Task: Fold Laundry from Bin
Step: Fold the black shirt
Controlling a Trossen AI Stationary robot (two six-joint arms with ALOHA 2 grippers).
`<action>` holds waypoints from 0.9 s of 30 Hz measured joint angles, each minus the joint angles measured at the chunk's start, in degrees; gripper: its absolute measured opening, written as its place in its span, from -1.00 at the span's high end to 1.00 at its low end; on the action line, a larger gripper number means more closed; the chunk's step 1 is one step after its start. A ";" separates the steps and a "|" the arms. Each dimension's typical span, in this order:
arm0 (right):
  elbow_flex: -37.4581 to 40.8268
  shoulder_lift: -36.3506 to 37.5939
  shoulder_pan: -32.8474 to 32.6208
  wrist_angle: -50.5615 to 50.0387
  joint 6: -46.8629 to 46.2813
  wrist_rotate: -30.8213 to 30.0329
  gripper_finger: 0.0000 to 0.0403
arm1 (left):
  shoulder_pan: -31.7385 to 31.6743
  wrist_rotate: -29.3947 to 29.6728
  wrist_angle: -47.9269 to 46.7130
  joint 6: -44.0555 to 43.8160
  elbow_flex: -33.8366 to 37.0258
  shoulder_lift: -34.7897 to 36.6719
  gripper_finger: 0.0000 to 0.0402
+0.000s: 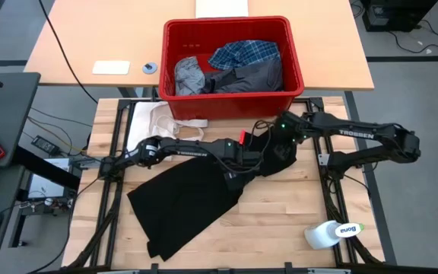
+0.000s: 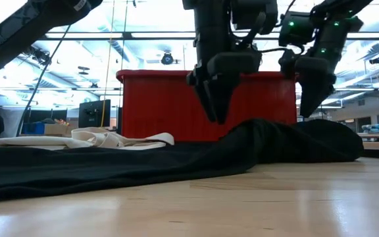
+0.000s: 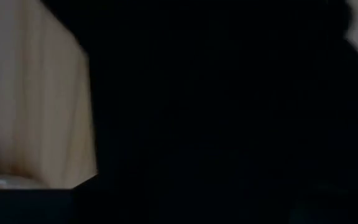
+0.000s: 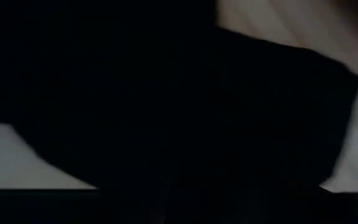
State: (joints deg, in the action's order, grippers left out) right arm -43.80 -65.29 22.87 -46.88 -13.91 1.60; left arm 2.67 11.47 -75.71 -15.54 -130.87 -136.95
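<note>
Desk (image 1: 280,228) of pale wood carries the work; the large black garment (image 1: 185,202) lies across its middle, spread flat toward the near left edge and bunched into a ridge at its far right end, close to the bin. It reads as thin, matte, limp cloth: light to lift, liable to drape, drag and double over. In my judgement corners or a hem edge are the sound places to take hold, not the bunched ridge.

Red bin (image 1: 230,103) stands beyond the desk's far edge, holding a blue-and-white plaid shirt (image 1: 243,53), a dark grey garment (image 1: 253,76) and a light grey garment (image 1: 189,76), all crumpled and unfolded. A cream-white cloth (image 1: 162,122) lies beside the bin on the desk's far left.

Left pincer (image 2: 217,108) hangs just above the ridge, tips pointing down; whether its fingers are spread cannot be told. Right pincer (image 2: 308,105) hangs beside it over the same bunched end, likewise undeterminable. Neither visibly pinches cloth. Both wrist views show only black fabric against wood.
</note>
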 joint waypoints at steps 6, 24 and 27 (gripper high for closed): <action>10.53 4.74 -2.99 8.98 -4.46 0.15 0.22 | 3.60 -0.71 14.43 5.10 2.67 -0.04 -0.06; 14.46 -2.39 -1.66 12.31 -4.12 -14.79 0.22 | 4.70 -9.72 46.99 6.68 21.01 -0.17 0.09; 14.02 -5.41 -1.24 10.45 -5.45 -18.99 0.22 | 5.29 -9.74 44.73 7.37 19.48 -0.32 0.09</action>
State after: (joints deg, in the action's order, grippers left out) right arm -29.78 -70.70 21.62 -36.43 -19.36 -17.39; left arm 7.97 1.73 -30.98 -8.17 -111.39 -137.27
